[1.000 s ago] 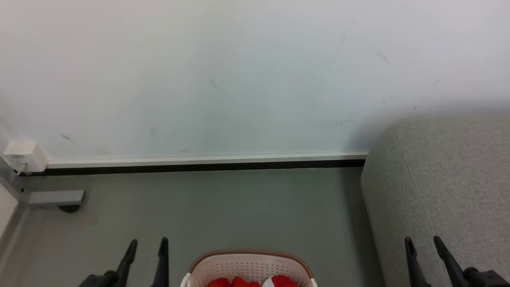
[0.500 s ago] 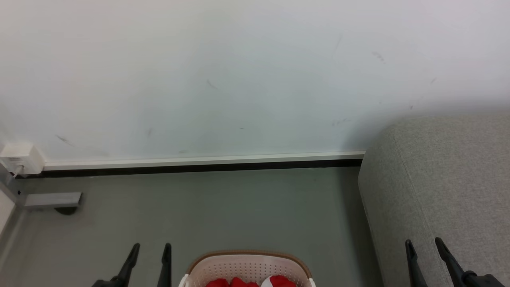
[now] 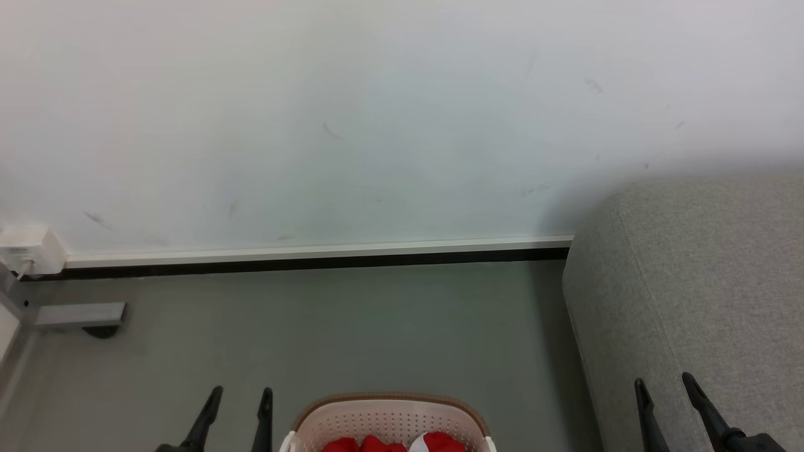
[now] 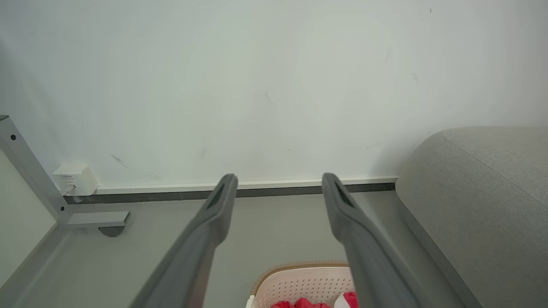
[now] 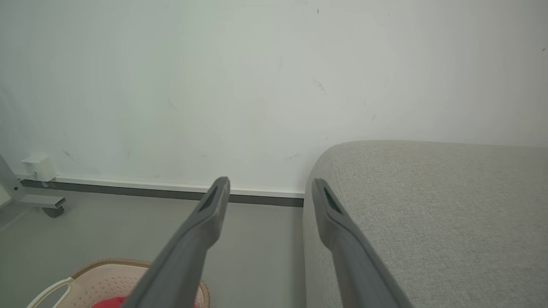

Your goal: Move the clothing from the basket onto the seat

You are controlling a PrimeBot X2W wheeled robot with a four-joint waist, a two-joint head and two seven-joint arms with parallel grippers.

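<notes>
White plastic marks the far left of the head view: a small wall box (image 3: 28,249) sits at about 9 o'clock, just above the dark skirting strip (image 3: 314,262). A grey metal frame foot (image 3: 78,312) rests on the floor (image 3: 377,333) just beneath it.

Moving right, the left gripper (image 3: 242,393) rises from the bottom edge at about 7 o'clock. Its two dark fingers are parted, with bare floor showing between them and nothing held.

At 6 o'clock, just beside that gripper but apart from it, stands the basket (image 3: 389,415), cream with a perforated wall and a brown rim. Its near part is cut off by the bottom edge. The clothing (image 3: 367,445) lies inside it, below the rim, as bright red folds with a white patch at their right end. The left wrist view shows the same red fabric in the basket at 6 o'clock, beneath the spread fingers.

Grey floor separates the basket from the seat (image 3: 697,282), a grey upholstered cushion with a rounded corner and a stitched seam. It takes up the 3 to 5 o'clock region and meets the pale wall (image 3: 377,113) behind it.

The right gripper (image 3: 663,380) stands at 5 o'clock in front of the seat's side face, its jaws likewise apart and empty. Whether it touches the fabric cannot be told.
</notes>
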